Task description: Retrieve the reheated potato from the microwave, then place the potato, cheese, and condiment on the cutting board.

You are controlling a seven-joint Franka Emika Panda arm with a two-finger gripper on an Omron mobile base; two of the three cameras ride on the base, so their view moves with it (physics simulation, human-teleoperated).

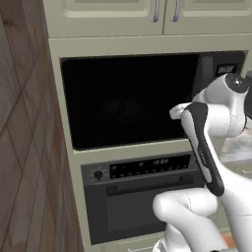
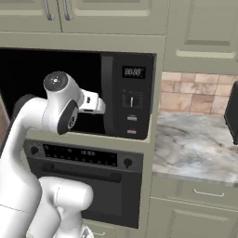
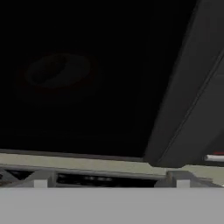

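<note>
A: How does the arm sit?
B: It rises from the base, folds at the elbow and reaches level toward the microwave (image 1: 128, 98). The hand (image 2: 100, 106) is at the right end of the dark glass door, just beside the control panel (image 2: 132, 100).
A: Clenched or released?
B: Released. In the hand view the fingertips (image 3: 41, 178) stand wide apart with nothing between them.
A: And the potato?
B: I cannot make it out. Behind the glass there is only a faint round plate (image 3: 57, 70), too dim to read.
A: Edges and room?
B: The microwave is boxed into a cream cabinet column, with the oven (image 1: 142, 197) straight below and a wood-panelled wall (image 1: 22, 147) to the left. To the right the marble countertop (image 2: 195, 148) lies open, with a dark object (image 2: 232, 111) at its far edge
</note>
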